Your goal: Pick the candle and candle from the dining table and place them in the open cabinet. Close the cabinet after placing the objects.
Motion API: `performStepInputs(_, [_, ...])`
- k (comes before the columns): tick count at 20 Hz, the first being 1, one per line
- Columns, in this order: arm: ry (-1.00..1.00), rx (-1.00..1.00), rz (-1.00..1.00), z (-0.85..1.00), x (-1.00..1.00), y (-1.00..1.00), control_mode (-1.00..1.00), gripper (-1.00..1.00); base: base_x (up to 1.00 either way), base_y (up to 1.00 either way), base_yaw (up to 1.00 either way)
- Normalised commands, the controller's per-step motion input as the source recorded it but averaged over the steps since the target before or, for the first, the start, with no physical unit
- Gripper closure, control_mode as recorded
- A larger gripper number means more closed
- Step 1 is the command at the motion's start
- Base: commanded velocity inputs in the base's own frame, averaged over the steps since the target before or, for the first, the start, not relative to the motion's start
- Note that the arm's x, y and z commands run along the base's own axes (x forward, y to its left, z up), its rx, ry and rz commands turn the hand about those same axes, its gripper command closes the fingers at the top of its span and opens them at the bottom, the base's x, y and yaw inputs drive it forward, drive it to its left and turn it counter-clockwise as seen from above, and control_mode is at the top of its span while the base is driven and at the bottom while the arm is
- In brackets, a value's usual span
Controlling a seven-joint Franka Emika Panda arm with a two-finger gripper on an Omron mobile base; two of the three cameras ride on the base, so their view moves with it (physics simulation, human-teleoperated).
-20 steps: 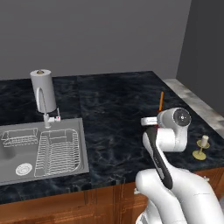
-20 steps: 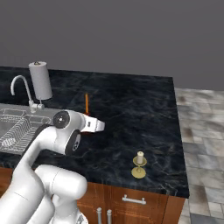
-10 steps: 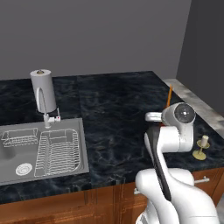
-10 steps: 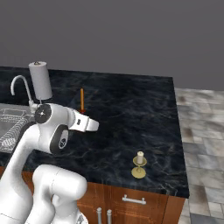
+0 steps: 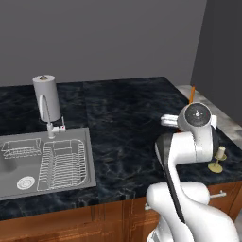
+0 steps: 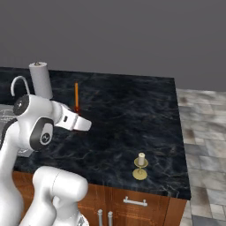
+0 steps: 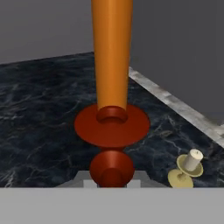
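Gripper (image 6: 81,124) closed on orange candle (image 7: 111,52) — upright.

Taper candle (image 7: 111,65) in gripper (image 7: 111,177) above dining table (image 6: 132,114); stubby candle (image 6: 141,160) near edge.

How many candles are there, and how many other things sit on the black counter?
Candles: 2, the thin orange taper candle with a dark red holder and the short cream-white candle on a yellowish stand
Paper towel rolls: 1, the grey paper towel roll
Steel sinks: 1, the steel sink
Total: 4
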Motion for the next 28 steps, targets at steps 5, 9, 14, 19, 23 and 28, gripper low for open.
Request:
performStepInputs(5, [-0.08,-0.04,-0.11,0.23,-0.42,0.03,-1.0,1.0,0.0,0.0,0.0])
performStepInputs(9, [0.0,0.0,-0.01,0.0,-0.02,0.01,-1.0,1.0,0.0,0.0,0.0])
performStepInputs(14, [-0.08,-0.01,-0.02,0.0,-0.17,0.0,-1.0,1.0,0.0,0.0,0.0])
performStepInputs(19, [0.0,0.0,0.0,0.0,0.0,0.0,1.0,1.0,-0.6,0.0,-0.23])
performStepInputs(23, [0.0,0.0,0.0,0.0,0.0,0.0,1.0,1.0,-0.49,0.08,-0.39])
performStepInputs(28, [0.0,0.0,0.0,0.0,0.0,0.0,1.0,1.0,-0.43,0.06,-0.46])
